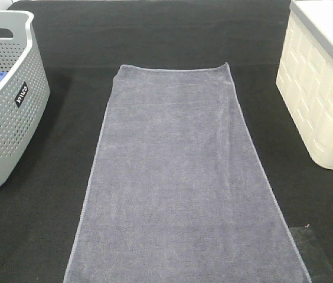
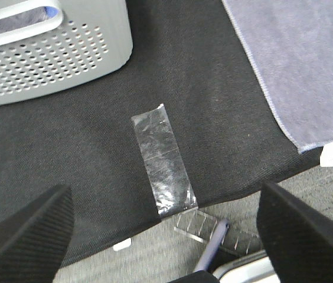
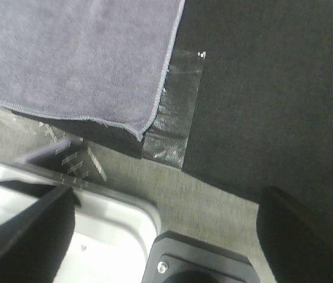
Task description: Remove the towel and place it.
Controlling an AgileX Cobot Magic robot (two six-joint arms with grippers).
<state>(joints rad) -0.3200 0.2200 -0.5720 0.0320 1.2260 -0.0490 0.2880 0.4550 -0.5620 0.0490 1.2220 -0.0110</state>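
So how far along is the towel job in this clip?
Looks done: the grey-lavender terry towel lies flat on the black table cloth, outside the grey perforated basket. In hand: nothing; the left end effector and right end effector are open. Left: nothing visible.

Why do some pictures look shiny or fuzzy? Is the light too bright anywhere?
High view: sharp and evenly lit; the towel casts almost no shadow, and the cream box looks washed out. Left wrist view: glare on the clear tape, and the open left hand is a dark blur. Right wrist view: softer and dimmer, with the right hand blurred.
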